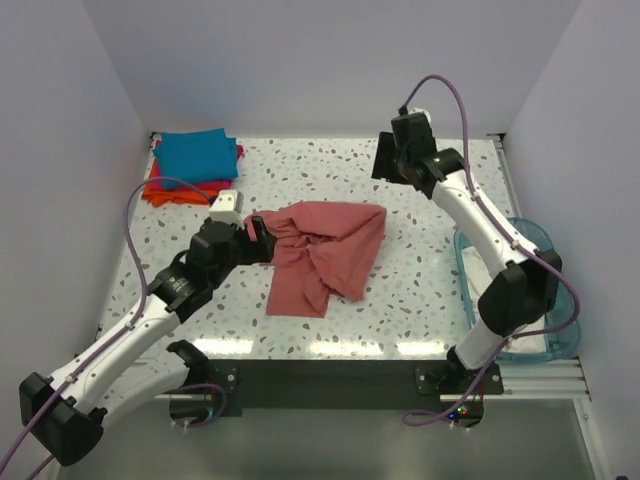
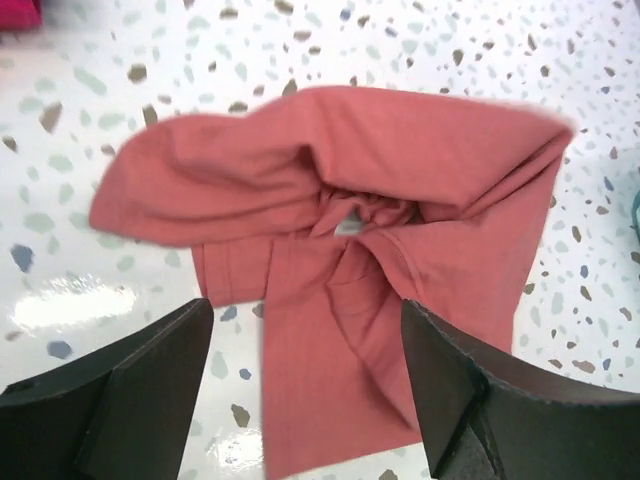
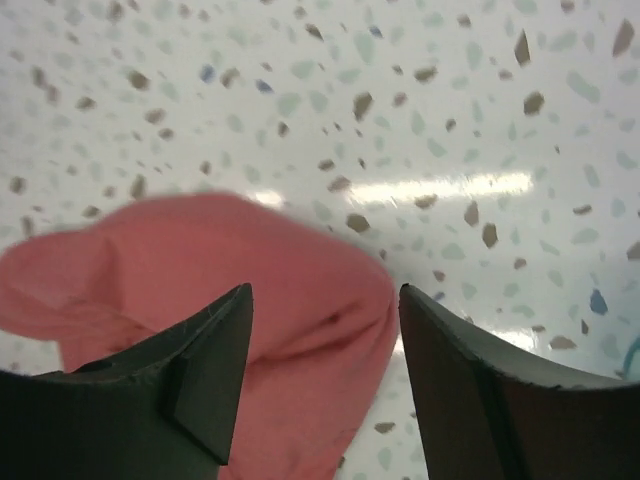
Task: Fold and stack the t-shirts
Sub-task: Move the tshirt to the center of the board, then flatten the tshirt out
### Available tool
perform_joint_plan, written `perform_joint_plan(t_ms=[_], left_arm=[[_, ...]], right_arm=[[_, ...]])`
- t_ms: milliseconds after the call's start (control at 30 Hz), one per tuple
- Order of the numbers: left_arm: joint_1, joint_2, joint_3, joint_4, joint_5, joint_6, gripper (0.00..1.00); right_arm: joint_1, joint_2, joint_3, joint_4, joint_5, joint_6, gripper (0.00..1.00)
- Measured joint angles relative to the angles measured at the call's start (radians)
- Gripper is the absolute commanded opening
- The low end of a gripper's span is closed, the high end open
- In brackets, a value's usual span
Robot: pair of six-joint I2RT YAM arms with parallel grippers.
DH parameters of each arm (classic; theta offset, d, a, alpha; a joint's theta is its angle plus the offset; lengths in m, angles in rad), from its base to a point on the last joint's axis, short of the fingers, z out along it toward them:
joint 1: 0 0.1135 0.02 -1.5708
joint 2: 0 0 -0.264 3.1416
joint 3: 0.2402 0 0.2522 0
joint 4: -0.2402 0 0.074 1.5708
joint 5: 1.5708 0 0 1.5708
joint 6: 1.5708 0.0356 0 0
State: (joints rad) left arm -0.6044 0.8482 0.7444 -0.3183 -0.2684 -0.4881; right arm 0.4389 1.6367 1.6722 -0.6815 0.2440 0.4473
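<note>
Overhead, a white speckled bench [image 1: 420,290] is seen from above and behind two black-and-white robot arms.

A large salmon-red t-shirt [image 1: 325,258] lies near the middle of the bench. It is unfolded and crumpled, with cloth bunched and twisted toward its centre and one flap trailing toward the near edge.

In the far left corner sits a stack of small folded shirts. A teal-blue shirt [image 1: 197,155] is on top and an orange shirt [image 1: 165,192] is at the bottom. A thin edge of a magenta-pink shirt [image 1: 155,165] shows between them. The stack is well apart from the salmon-red shirt.

The left arm [image 1: 150,300] reaches in from the near left, and its jaws end right at the left edge of the salmon-red shirt. In the left wrist view these jaws are spread wide and grip nothing. The shirt [image 2: 340,200] fills the space beyond them, with a small pale label [image 2: 348,225] in the knot of folds. Whether the fingertips touch the cloth cannot be told.

The right arm [image 1: 480,220] stretches up from the near right, and its jaws hang near the far right part of the bench, beyond the shirt. In the right wrist view they are also wide apart and hold nothing. A rounded corner of the shirt [image 3: 200,270] lies on the bench below them.

A translucent blue plastic tub [image 1: 560,330] stands at the right edge of the bench, partly behind the right arm.
</note>
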Motion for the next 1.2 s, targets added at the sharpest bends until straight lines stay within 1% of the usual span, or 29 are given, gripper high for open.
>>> perform_joint_plan(t_ms=[67,133,200,267,367,467,567,700,833,933,967,1000,1033,1067,1100,1133,1167,1200], left_arm=[[0.0,0.013,-0.068,0.022,0.007,-0.053,0.79],[0.0,0.023,-0.166,0.05,0.023,-0.106,0.78],[0.0,0.031,-0.264,0.089,0.052,-0.149,0.78],[0.0,0.052,-0.322,0.121,0.085,-0.172,0.78],[0.0,0.098,-0.357,0.173,0.122,-0.191,0.78],[-0.002,0.126,-0.399,0.26,0.147,-0.21,0.77],[-0.012,0.166,-0.435,0.316,0.169,-0.227,0.75],[-0.043,0.228,-0.443,0.376,0.177,-0.233,0.72],[-0.11,0.291,-0.422,0.414,0.14,-0.236,0.68],[-0.171,0.34,-0.401,0.431,0.089,-0.246,0.61],[-0.19,0.357,-0.393,0.438,0.069,-0.254,0.55],[-0.209,0.376,-0.385,0.443,0.048,-0.262,0.51],[-0.222,0.392,-0.379,0.449,0.03,-0.27,0.45],[-0.235,0.408,-0.373,0.456,0.012,-0.282,0.33],[-0.243,0.42,-0.369,0.46,-0.003,-0.29,0.28],[-0.25,0.431,-0.367,0.461,-0.016,-0.301,0.23],[-0.254,0.436,-0.365,0.459,-0.029,-0.308,0.13],[-0.256,0.437,-0.364,0.454,-0.039,-0.319,0.08]], right_arm=[[-0.035,0.019,-0.088,0.021,-0.001,-0.008,0.68],[-0.025,-0.002,-0.215,0.036,-0.003,-0.01,0.68],[0.02,-0.051,-0.351,0.066,-0.01,-0.01,0.67],[0.083,-0.108,-0.458,0.082,-0.009,-0.006,0.66],[0.192,-0.193,-0.587,0.127,-0.011,0.01,0.63],[0.293,-0.243,-0.665,0.169,-0.003,0.036,0.62],[0.391,-0.241,-0.693,0.201,0.027,0.06,0.61],[0.5,-0.196,-0.695,0.233,0.067,0.077,0.61],[0.57,-0.137,-0.698,0.247,0.109,0.096,0.6],[0.59,-0.087,-0.698,0.251,0.137,0.107,0.59],[0.59,-0.069,-0.698,0.25,0.147,0.111,0.56],[0.59,-0.053,-0.698,0.25,0.159,0.113,0.49],[0.589,-0.039,-0.698,0.249,0.167,0.114,0.45],[0.589,-0.032,-0.698,0.249,0.173,0.118,0.4],[0.588,-0.026,-0.698,0.249,0.187,0.119,0.34],[0.587,-0.022,-0.698,0.248,0.197,0.121,0.25],[0.587,-0.022,-0.698,0.247,0.211,0.121,0.19],[0.586,-0.023,-0.697,0.246,0.221,0.123,0.13]])
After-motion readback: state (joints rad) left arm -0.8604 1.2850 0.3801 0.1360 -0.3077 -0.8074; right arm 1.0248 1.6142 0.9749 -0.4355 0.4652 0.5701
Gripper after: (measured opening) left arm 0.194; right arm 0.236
